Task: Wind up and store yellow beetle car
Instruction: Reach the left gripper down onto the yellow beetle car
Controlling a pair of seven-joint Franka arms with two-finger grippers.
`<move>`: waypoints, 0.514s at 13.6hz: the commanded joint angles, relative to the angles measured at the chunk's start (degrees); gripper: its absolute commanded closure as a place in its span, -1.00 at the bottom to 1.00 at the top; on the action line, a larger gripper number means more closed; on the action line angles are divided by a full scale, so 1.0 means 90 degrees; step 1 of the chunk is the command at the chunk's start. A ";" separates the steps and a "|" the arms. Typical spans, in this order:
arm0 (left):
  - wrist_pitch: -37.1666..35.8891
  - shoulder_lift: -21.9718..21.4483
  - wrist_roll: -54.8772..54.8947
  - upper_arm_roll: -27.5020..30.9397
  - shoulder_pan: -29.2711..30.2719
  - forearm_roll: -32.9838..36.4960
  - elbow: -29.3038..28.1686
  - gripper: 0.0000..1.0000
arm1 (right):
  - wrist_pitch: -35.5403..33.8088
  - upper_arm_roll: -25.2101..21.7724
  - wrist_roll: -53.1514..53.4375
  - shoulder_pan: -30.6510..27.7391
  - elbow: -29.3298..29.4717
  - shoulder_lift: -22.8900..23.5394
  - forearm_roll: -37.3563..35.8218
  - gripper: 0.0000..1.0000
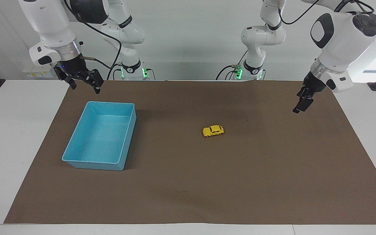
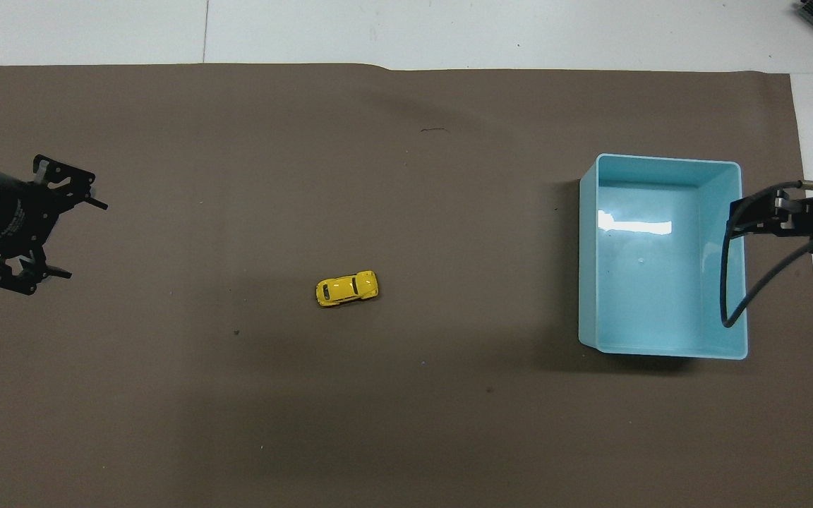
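Observation:
The yellow beetle car (image 1: pixel 213 131) (image 2: pixel 347 288) stands on its wheels near the middle of the brown mat, untouched. My left gripper (image 1: pixel 298 108) (image 2: pixel 84 238) hangs open over the mat toward the left arm's end of the table, well apart from the car. Its fingers are spread wide in the overhead view, with nothing between them. My right gripper (image 1: pixel 86 88) (image 2: pixel 749 217) is open too and hovers above the edge of the blue bin (image 1: pixel 91 164) (image 2: pixel 588 268) that lies toward the right arm's end of the table. The bin has nothing in it.
A brown mat (image 1: pixel 240 182) covers most of the white table (image 1: pixel 11 137). The bin sits toward the right arm's end, a long way from the car. A black cable (image 2: pixel 727 296) from the right wrist loops over the bin's side.

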 commanded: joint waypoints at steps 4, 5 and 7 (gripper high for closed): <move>0.0935 0.0305 -0.3656 0.0070 -0.0468 0.0043 -0.0290 -1.00 | 0.0079 0.0027 -0.0013 -0.0049 -0.0004 0.0016 0.0029 -1.00; 0.1013 0.0334 -0.4007 0.0070 -0.0546 0.0043 -0.0290 -1.00 | 0.0079 0.0027 -0.0013 -0.0049 -0.0004 0.0016 0.0029 -1.00; 0.1170 0.0451 -0.4555 0.0070 -0.0848 0.0043 -0.0290 -1.00 | 0.0079 0.0027 -0.0013 -0.0049 -0.0004 0.0016 0.0029 -1.00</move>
